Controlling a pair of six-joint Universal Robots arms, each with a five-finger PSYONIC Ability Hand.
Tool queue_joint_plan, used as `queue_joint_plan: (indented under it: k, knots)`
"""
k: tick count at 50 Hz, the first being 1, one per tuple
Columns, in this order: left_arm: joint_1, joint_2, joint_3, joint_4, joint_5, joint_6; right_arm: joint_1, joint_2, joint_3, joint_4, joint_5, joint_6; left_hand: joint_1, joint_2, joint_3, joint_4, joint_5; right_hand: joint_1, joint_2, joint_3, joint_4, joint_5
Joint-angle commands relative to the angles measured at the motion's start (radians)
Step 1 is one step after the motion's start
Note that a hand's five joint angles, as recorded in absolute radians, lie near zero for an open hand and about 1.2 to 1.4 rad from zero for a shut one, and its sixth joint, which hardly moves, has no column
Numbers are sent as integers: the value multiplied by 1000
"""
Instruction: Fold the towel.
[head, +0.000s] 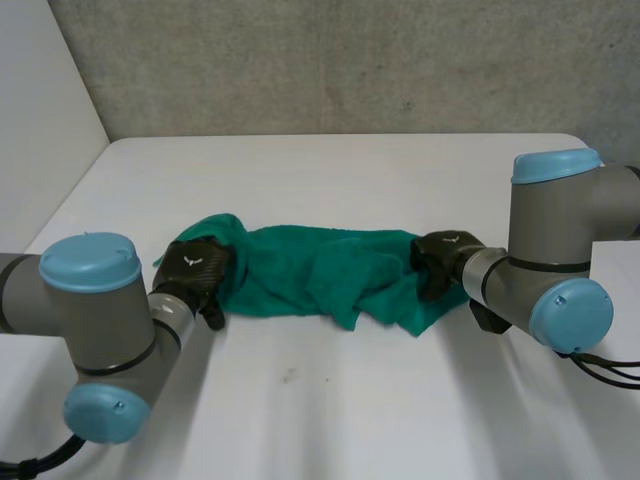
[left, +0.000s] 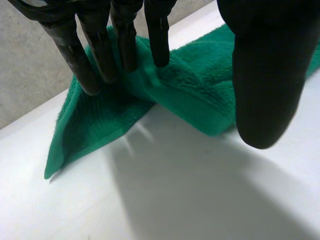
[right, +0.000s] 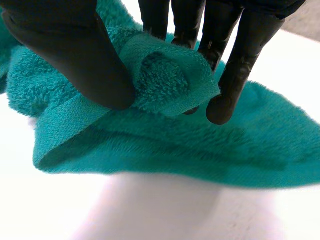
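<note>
A green towel (head: 310, 270) lies crumpled in a long bunch across the middle of the white table (head: 330, 400). My left hand (head: 195, 268) rests on its left end. In the left wrist view its straight fingers (left: 100, 55) press down on the towel (left: 195, 85), while the thumb (left: 267, 75) hangs free beside the cloth, so the hand is open. At the towel's right end, my right hand (head: 440, 258) is shut on the cloth: thumb (right: 75, 55) and fingers (right: 245, 55) pinch a raised fold of the towel's hemmed edge (right: 165, 85).
A grey wall (head: 350, 60) rises behind the table's far edge, and a white wall (head: 40, 110) stands at the left. Both arms come in low from the table's left and right sides, with bare tabletop between them.
</note>
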Motion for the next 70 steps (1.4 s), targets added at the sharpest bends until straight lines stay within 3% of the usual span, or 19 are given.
queue_joint_plan:
  k: [1,12,14,18,23,26,33,38,39,42,50,51,54,55,58,61,62,65,70]
  knots:
    - [6,-61,76,15,8,-1,-9,-182,112,-106,-2,3,194,182,183,182,179,422,220,222,212,251]
    - [3,-141,163,17,14,-4,-38,-327,216,-146,-3,-17,329,317,318,317,314,422,220,222,212,251]
    - [1,-156,183,17,14,-4,-54,-336,225,-158,-5,-18,470,458,458,458,455,422,220,222,212,251]
    - [0,-173,211,17,14,-4,-68,-348,225,-167,-5,-29,1040,1029,1029,1028,1026,422,220,222,212,251]
    - [0,-106,206,17,11,-4,-89,-396,212,-162,-5,-104,1042,1031,1031,1030,1027,422,220,222,212,251]
    - [10,35,180,6,12,-7,-106,-443,205,-155,-5,-184,1042,1031,1031,1030,1027,422,220,222,212,251]
    - [44,339,111,-79,36,1,-112,-601,222,27,0,-639,1042,1031,1031,1030,1027,422,220,222,212,251]
    - [98,395,84,-262,142,16,-107,-618,305,163,12,-868,1042,1031,1031,1030,1027,422,220,222,212,251]
    - [103,395,76,-291,156,20,-106,-614,349,196,9,-971,1042,1031,1031,1030,1027,422,220,222,212,251]
    - [109,367,53,-345,184,43,-103,-594,377,184,12,-1032,1042,1031,1031,1030,1027,422,220,222,212,251]
    - [142,145,116,-278,152,162,-97,-419,318,33,61,-1025,1042,1031,1031,1030,1027,422,220,222,212,251]
    - [145,66,236,-211,109,195,-98,-395,267,-27,86,-1009,1042,1031,1031,1030,1027,422,220,222,212,251]
    - [144,50,280,-193,98,198,-100,-370,135,-163,138,-957,1042,1031,1031,1030,1027,422,220,222,212,251]
    - [136,22,471,-129,68,185,-98,-368,94,-205,150,-940,1042,1031,1031,1030,1027,422,220,222,212,251]
    - [127,25,625,-54,58,163,-98,-370,-81,-450,166,-849,1042,1031,1031,1030,1027,422,220,222,212,251]
    - [123,48,760,98,32,107,-103,-371,-117,-563,166,-801,1042,1031,1031,1030,1027,422,220,222,212,251]
    - [122,59,775,132,20,94,-107,-393,-120,-713,158,-734,1042,1031,1031,1030,1027,422,220,222,212,251]
    - [126,102,792,230,-28,59,-112,-438,-97,-818,152,-675,1042,1031,1031,1030,1027,422,220,222,212,251]
    - [124,129,658,197,-32,2,-112,-496,11,-804,117,-598,1042,1031,1031,1030,1027,422,220,222,212,251]
